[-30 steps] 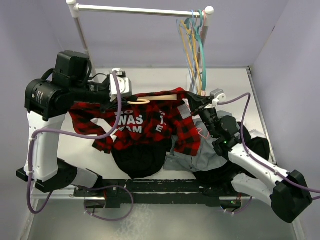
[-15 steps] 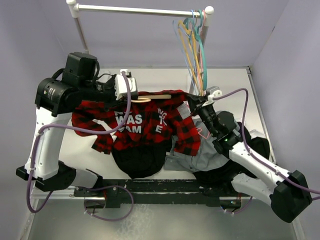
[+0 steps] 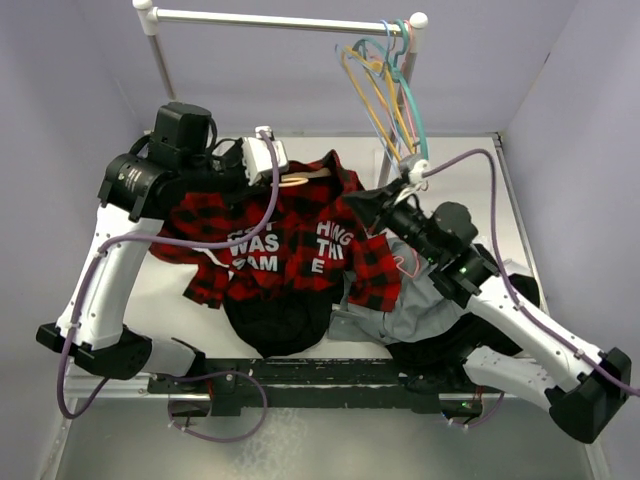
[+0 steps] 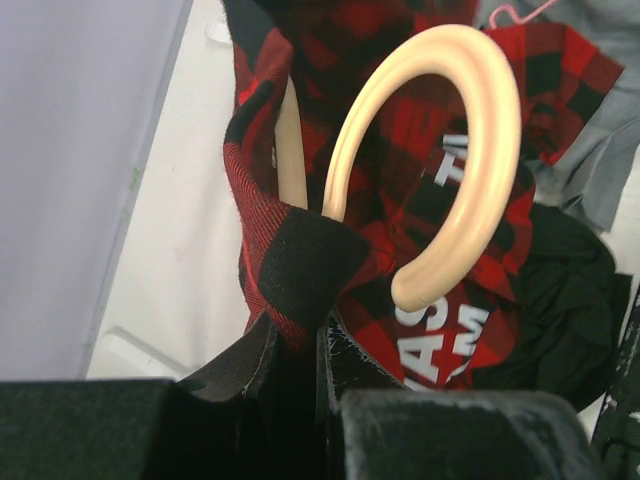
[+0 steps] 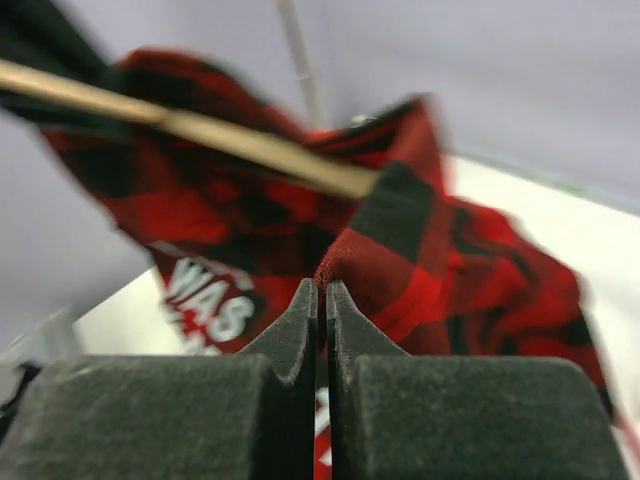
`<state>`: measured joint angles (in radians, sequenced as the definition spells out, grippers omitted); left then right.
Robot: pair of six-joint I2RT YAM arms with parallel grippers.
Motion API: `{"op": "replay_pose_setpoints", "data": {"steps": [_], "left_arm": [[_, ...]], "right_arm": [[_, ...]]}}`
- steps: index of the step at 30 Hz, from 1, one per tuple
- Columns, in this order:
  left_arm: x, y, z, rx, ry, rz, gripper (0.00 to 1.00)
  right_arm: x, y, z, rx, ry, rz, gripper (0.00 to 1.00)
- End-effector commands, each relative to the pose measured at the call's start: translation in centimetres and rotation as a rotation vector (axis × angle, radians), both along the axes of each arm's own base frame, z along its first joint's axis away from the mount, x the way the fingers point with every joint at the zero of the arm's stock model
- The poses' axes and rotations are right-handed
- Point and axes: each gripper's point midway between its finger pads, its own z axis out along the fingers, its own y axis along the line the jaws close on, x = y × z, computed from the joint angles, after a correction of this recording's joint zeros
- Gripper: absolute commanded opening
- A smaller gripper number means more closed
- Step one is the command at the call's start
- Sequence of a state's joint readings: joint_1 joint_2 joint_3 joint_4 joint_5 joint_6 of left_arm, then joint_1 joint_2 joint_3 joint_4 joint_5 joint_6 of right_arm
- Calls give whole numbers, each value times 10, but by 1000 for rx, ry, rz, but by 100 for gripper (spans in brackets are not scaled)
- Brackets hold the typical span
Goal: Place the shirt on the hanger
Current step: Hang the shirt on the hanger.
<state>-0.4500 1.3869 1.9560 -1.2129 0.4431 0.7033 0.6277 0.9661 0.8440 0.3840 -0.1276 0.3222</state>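
The red-and-black plaid shirt (image 3: pixel 285 235) with white lettering hangs lifted between both arms above the table. The tan hanger (image 3: pixel 300 178) sits inside its collar; its curved hook (image 4: pixel 450 150) shows close in the left wrist view, its bar (image 5: pixel 200 130) in the right wrist view. My left gripper (image 3: pixel 283 170) is shut on the shirt's collar fold (image 4: pixel 290 270) beside the hook. My right gripper (image 3: pixel 362 208) is shut on the shirt's right shoulder edge (image 5: pixel 370 270).
A rail (image 3: pixel 280 20) at the back carries several coloured hangers (image 3: pixel 395 80) at its right end, close above my right arm. A grey garment (image 3: pixel 400 310) and a black garment (image 3: pixel 280 320) lie on the table under the shirt.
The right gripper has moved up and the left gripper down. The left arm moved right, and the shirt's lettering now shows more fully.
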Motion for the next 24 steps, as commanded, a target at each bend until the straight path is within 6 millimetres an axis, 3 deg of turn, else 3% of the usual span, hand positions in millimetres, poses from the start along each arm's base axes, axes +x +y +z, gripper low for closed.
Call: {"op": "replay_pose_setpoints", "data": {"steps": [1, 5, 10, 11, 13, 14, 17, 20, 24], "left_arm": [[12, -27, 25, -161, -19, -28, 0], [-4, -41, 35, -232, 21, -117, 0], [-1, -43, 38, -248, 2, -121, 0], [-6, -46, 38, -256, 14, -151, 0], [-12, -50, 36, -266, 35, -191, 0], [-14, -51, 35, -269, 38, -204, 0], [-20, -54, 32, -265, 35, -254, 0], [-31, -56, 25, -248, 38, -335, 0], [-42, -53, 17, -211, 29, -400, 0]], "right_arm": [[-43, 51, 16, 6, -31, 243, 0], [-56, 52, -8, -27, 0, 299, 0], [-89, 42, -17, -29, -39, 385, 0], [-93, 39, -18, -38, -53, 384, 20], [-101, 30, -15, -69, -102, 375, 93], [-107, 25, -10, -87, -147, 379, 99], [-115, -8, 9, -189, -341, 282, 100], [-117, -36, 15, -326, -533, 179, 100], [-88, -64, -10, -772, -593, 84, 100]]}}
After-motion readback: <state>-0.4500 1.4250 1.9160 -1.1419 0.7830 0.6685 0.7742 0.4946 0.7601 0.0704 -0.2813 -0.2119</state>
